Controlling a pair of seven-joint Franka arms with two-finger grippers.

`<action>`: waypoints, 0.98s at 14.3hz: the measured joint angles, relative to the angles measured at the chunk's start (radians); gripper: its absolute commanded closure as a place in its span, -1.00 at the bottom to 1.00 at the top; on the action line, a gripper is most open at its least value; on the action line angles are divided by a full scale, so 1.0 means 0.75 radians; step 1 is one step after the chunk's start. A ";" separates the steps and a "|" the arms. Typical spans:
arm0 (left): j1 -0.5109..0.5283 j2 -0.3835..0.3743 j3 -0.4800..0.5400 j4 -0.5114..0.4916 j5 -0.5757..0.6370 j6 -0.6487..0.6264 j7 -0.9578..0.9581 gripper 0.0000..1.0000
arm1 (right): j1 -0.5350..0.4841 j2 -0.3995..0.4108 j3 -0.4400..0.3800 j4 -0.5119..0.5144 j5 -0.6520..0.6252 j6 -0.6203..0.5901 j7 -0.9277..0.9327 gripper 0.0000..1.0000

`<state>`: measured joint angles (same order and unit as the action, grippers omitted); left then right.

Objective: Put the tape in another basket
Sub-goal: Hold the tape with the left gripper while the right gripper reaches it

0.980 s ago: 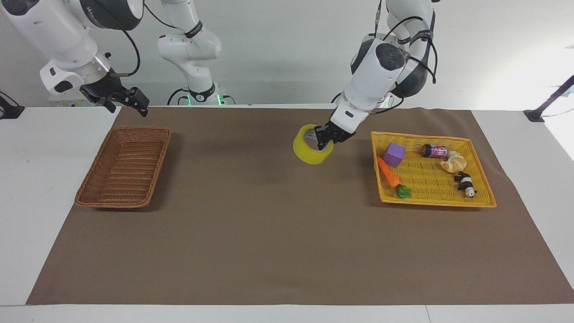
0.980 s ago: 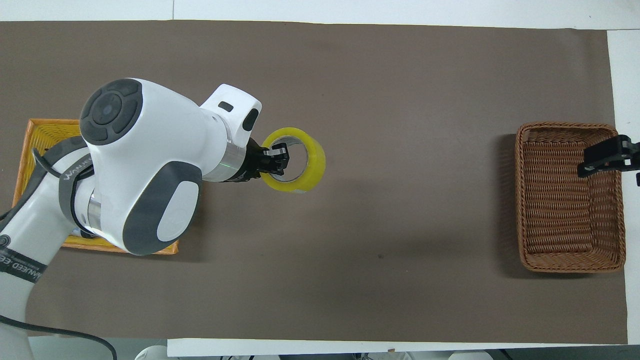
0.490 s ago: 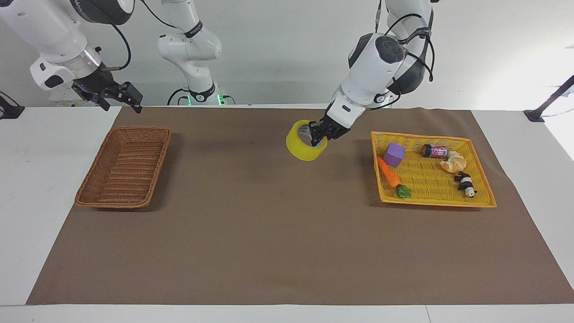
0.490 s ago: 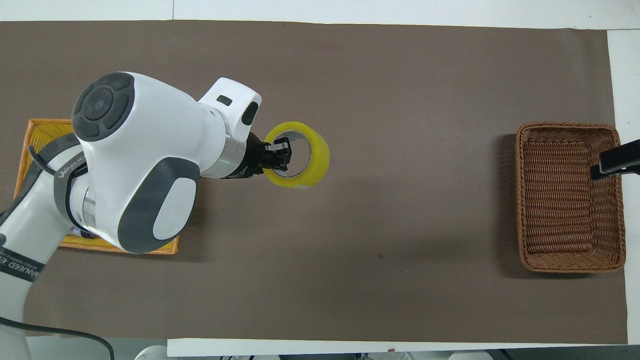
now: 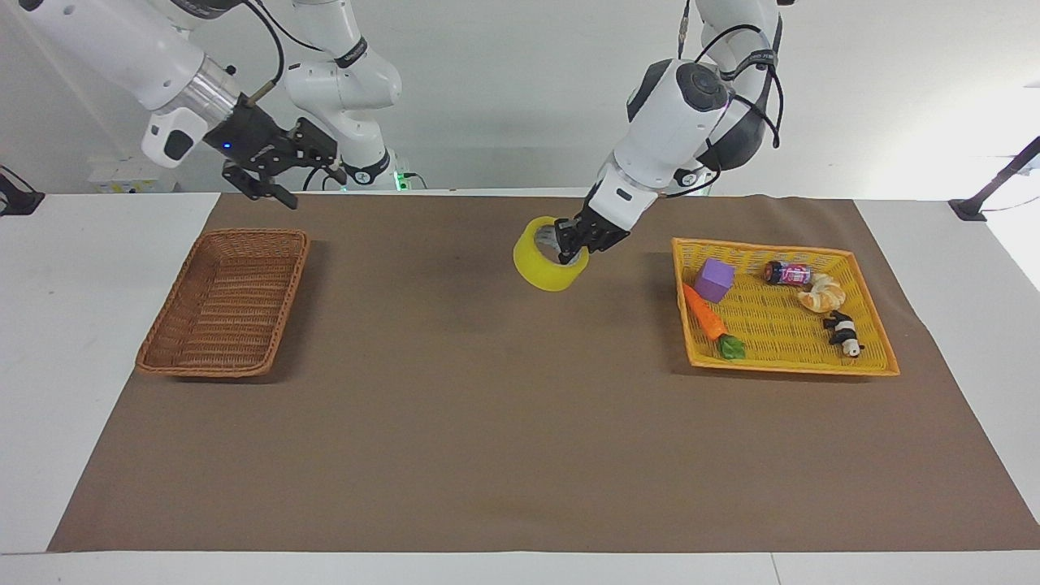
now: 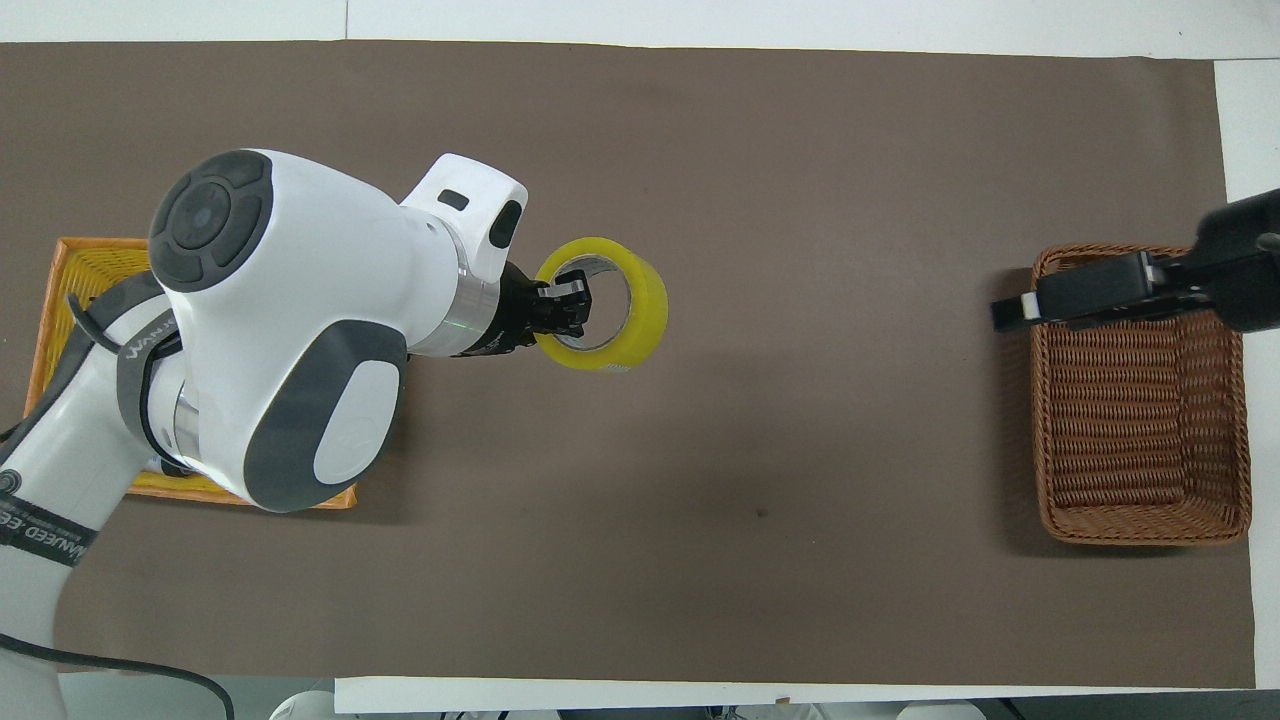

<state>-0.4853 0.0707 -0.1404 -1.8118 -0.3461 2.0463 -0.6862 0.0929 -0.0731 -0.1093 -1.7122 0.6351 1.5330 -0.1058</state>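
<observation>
Over the brown mat, well apart from the wicker basket (image 5: 223, 302), the left gripper (image 5: 574, 240) pinches the packing tape roll (image 5: 549, 264) by its wall, one finger inside the core; stiff and light, it should ride securely. The right gripper (image 5: 280, 158), fingers parted and empty, hangs high near the basket.

Tape (image 5: 550, 264) in left end effector (image 5: 571, 244) over mat (image 5: 455, 390), between both baskets (image 5: 223, 305).
</observation>
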 measured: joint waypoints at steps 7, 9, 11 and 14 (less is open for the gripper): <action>-0.001 0.015 0.000 0.000 0.000 -0.005 -0.005 1.00 | 0.332 0.114 0.005 -0.291 0.619 0.520 -0.048 -0.99; -0.002 0.015 0.000 0.000 0.000 -0.023 -0.005 1.00 | 0.359 0.157 0.006 -0.316 0.713 0.559 -0.119 -0.99; -0.002 0.015 0.000 0.000 0.000 -0.029 -0.005 1.00 | 0.360 0.189 0.005 -0.336 0.804 0.580 -0.194 -0.99; -0.004 0.015 0.000 0.000 0.000 -0.031 -0.005 1.00 | 0.393 0.210 0.004 -0.359 0.878 0.634 -0.235 -0.99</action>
<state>-0.4884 0.0822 -0.1401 -1.8120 -0.3461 2.0228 -0.6902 0.3878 0.0843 -0.1065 -1.9816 1.2938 2.0083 -0.2822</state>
